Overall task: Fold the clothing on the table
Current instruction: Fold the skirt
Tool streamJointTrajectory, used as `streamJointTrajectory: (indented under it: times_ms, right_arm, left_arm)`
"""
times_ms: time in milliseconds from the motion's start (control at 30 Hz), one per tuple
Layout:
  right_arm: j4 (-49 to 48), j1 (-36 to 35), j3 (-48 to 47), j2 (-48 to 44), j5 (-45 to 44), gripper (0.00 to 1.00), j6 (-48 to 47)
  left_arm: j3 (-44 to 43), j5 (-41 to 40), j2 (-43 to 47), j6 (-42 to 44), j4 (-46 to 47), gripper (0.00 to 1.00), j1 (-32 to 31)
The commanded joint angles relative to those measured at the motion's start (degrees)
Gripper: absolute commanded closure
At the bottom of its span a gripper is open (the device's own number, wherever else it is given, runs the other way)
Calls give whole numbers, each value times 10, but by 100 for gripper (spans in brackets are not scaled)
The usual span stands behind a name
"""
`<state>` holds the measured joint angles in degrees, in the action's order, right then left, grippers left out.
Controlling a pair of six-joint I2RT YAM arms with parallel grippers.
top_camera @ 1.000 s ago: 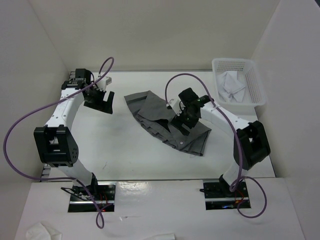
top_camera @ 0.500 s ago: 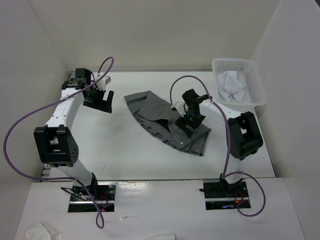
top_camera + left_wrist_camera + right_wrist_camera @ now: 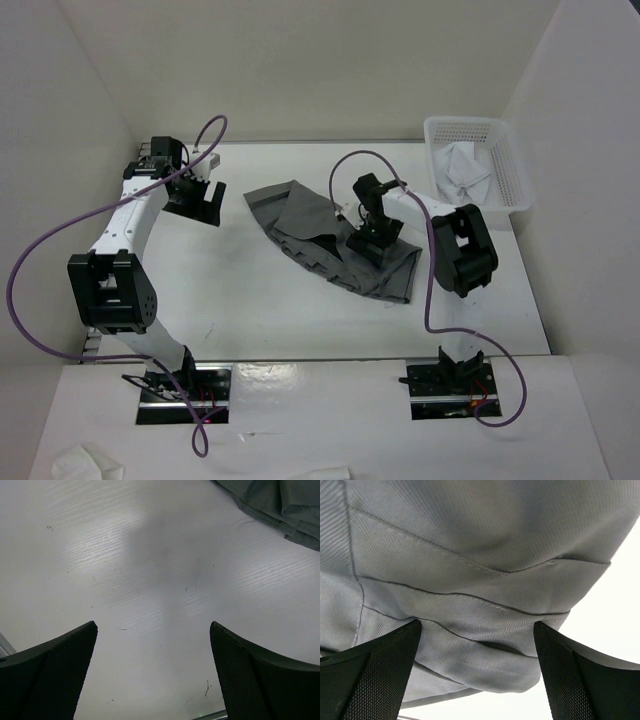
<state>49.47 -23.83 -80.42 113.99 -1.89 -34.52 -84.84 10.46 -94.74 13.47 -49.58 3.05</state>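
Note:
The clothing (image 3: 300, 215), a dark grey pleated skirt, lies crumpled and partly folded on the table (image 3: 250, 300), right of centre. My right gripper (image 3: 372, 245) hovers low over its right half, open; in the right wrist view the stitched grey folds of the clothing (image 3: 480, 555) fill the frame, with a rolled edge between the spread fingers of the right gripper (image 3: 477, 625). My left gripper (image 3: 200, 205) stands open over bare table left of the skirt. In its wrist view the left gripper (image 3: 152, 627) holds nothing, and only an edge of the clothing (image 3: 280, 505) shows at top right.
A white mesh basket (image 3: 515, 175) holding a white cloth (image 3: 465, 170) sits at the far right corner. White walls close in the table at the back and both sides. A purple cable loops above each arm.
The right arm's elbow has swung in toward the skirt and its gripper has shifted slightly left over the cloth, jaws still spread. The left arm has not moved.

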Motion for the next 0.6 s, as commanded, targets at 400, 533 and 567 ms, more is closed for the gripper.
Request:
streamJointTrajectory:
  times_ms: [400, 533, 567]
  right_arm:
    - [-121, -60, -164, 114, -170, 2, -107]
    - [-155, -82, -212, 150, -161, 2, -114]
    - [-162, -96, -237, 158, -155, 2, -114]
  left_arm:
    - [23, -14, 22, 11, 15, 1, -1]
    - [23, -14, 11, 11, 15, 1, -1]
    - [23, -14, 10, 16, 15, 1, -1]
